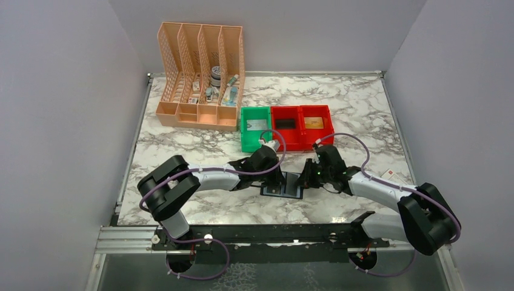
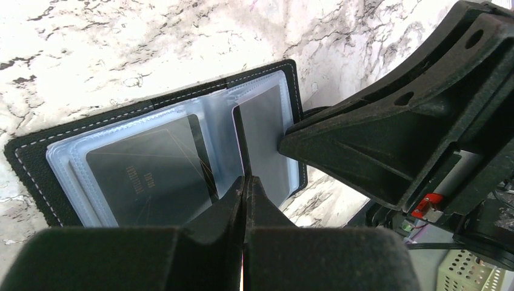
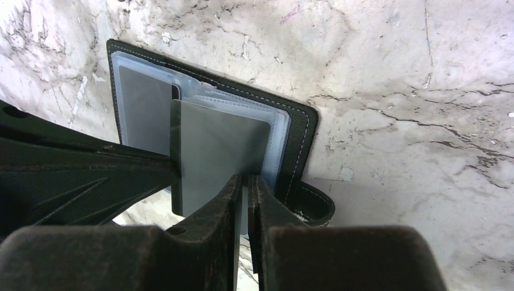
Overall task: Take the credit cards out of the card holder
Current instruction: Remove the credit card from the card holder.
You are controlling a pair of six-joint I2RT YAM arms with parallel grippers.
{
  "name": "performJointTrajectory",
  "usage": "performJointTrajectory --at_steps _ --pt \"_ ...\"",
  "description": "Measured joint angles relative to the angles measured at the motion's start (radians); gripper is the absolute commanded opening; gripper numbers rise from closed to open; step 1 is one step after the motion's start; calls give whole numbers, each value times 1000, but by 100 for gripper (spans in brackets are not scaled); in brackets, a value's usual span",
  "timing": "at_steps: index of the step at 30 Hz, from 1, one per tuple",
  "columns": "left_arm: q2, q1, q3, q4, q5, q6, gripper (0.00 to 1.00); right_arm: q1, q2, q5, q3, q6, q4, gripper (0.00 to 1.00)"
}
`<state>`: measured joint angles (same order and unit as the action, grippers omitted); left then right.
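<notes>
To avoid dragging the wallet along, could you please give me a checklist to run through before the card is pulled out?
1. Wallet lies open on the table: ok.
2. Left tool shut on the grey card's edge by the fold: ok.
3. Right tool closing on the grey card: ok.
4. Card alone gripped, not its clear sleeve: cannot tell.
5. Left tool's tip off the card: no; it meets the card's edge in the right wrist view.

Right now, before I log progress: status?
Left gripper shut on credit card edge. Right gripper closing on credit card edge, card not yet out. Nothing in the way.
</notes>
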<state>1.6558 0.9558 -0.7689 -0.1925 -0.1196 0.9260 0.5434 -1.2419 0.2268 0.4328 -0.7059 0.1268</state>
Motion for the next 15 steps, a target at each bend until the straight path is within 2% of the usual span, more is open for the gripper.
performJointTrajectory --at_steps 15 --pt "-18 0 20 -6 13 0 0 0 -15 -5 2 -8 -10 4"
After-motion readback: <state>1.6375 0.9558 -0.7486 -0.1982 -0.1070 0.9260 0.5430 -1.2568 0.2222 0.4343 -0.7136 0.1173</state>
